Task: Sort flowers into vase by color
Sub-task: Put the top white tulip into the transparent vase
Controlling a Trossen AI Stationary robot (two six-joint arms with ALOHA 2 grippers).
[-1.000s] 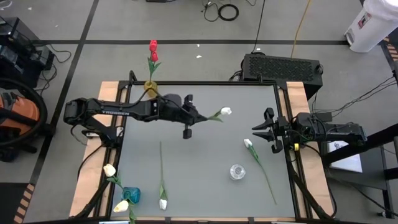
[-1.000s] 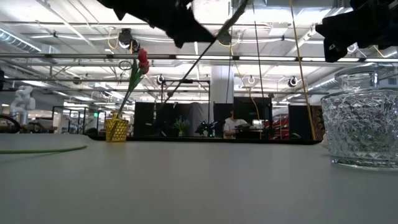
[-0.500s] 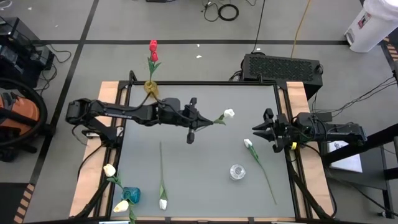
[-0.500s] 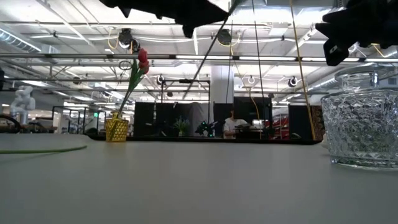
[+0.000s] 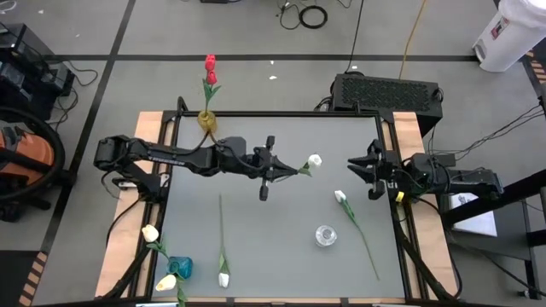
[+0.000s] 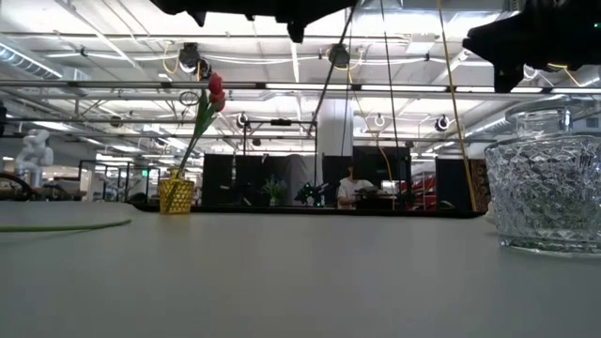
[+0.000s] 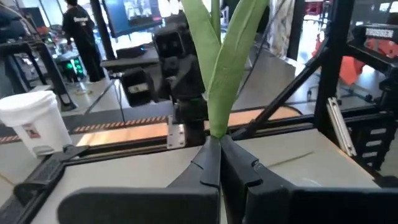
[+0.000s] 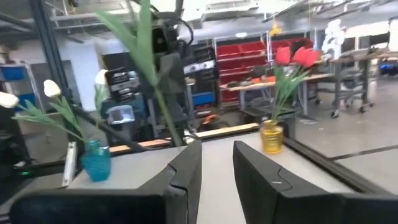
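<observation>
My left gripper (image 5: pixel 284 170) hovers over the table's middle, shut on a white tulip (image 5: pixel 315 159); its green stem (image 6: pixel 327 84) dangles in the low view. My right gripper (image 5: pixel 368 170) waits open at the table's right edge, near a second white tulip (image 5: pixel 341 197) lying flat. A third white tulip (image 5: pixel 223 278) lies near the front edge. A clear glass vase (image 5: pixel 325 234) stands empty. The yellow vase (image 5: pixel 206 119) holds red tulips (image 5: pixel 210 61). The teal vase (image 5: pixel 179 267) holds three cream-white tulips (image 5: pixel 150 232). My left gripper pinches the white tulip's stem between its two fingers, just below where the leaves branch off (image 7: pixel 214 132). The fingers come about level from the table's left, across the stem. The tulip is lifted clear, its lower stem (image 6: pixel 319 108) hanging down at a slight slant.
The glass vase (image 6: pixel 545 178) sits in the near right part of the table. The yellow vase (image 6: pixel 176 192) is at the far edge and the teal vase (image 8: pixel 96 159) at the near left corner. Bare grey tabletop (image 5: pixel 273 239) lies between the lying flowers.
My left gripper has carried the white tulip toward the table's right and upward. The hanging stem has swung from a strong slant to nearly upright. The gripper stayed shut on it.
</observation>
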